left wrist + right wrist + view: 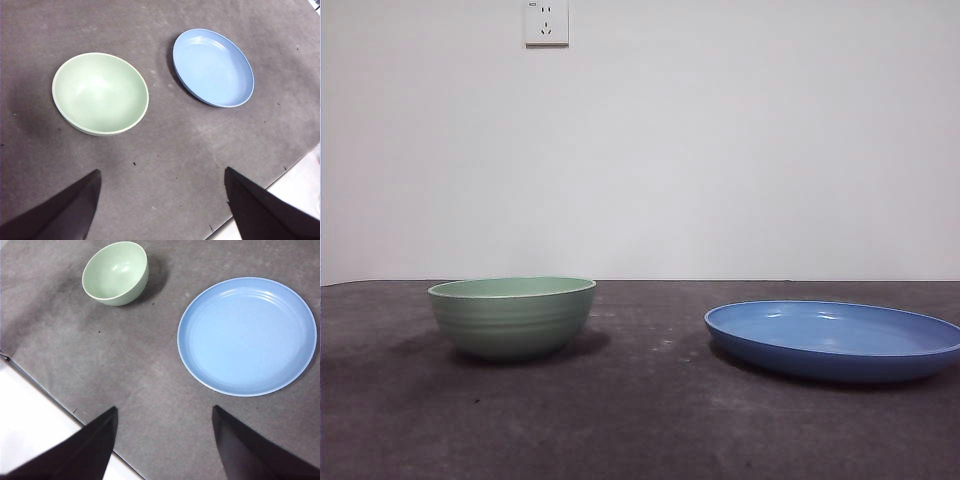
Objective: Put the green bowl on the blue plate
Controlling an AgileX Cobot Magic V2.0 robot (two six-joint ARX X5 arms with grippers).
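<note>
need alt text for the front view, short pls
A pale green bowl stands upright on a dark grey table, with a wide, shallow blue plate apart from it to the right. Both are empty; behind them is a plain white wall with a power socket. No claw is visible.

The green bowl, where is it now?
In the front view the green bowl stands upright on the dark table, left of the blue plate, apart from it.
</note>
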